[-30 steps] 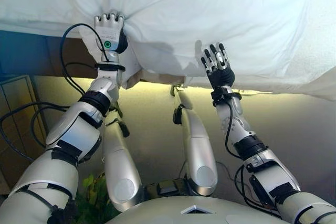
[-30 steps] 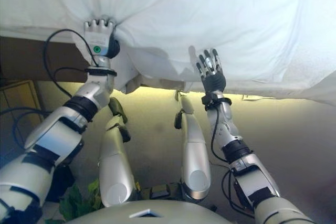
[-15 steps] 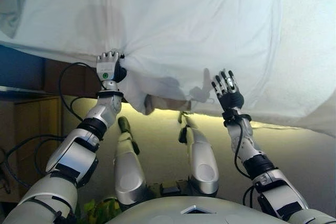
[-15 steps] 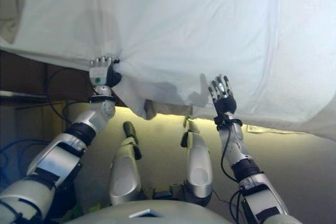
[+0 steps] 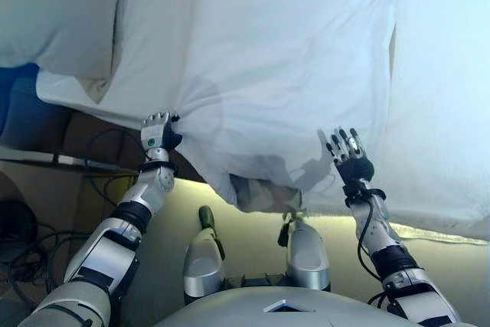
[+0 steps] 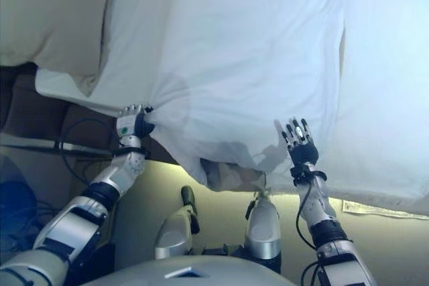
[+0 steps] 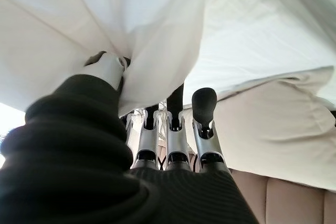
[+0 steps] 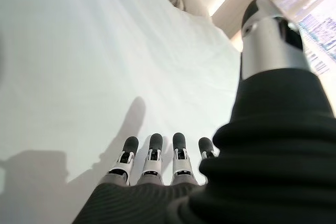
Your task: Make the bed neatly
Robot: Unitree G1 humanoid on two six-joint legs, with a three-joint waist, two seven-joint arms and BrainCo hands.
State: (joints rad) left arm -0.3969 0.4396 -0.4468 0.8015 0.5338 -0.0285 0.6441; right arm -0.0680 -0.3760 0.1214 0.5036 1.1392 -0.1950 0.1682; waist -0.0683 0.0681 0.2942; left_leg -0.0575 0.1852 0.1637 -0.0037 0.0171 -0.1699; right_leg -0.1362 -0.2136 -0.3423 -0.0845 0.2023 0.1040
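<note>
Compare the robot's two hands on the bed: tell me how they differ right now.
The left hand is curled round a bunched fold of the white duvet; the right hand holds nothing. The left hand's fingers are closed in a fist with creases fanning out from it; the right hand's fingers are straight and spread over smooth cloth. Both sit near the duvet's hanging edge.

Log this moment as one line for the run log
left hand: shut on sheet edge | right hand: open, fingers straight at the sheet | pillow: at bed's left
</note>
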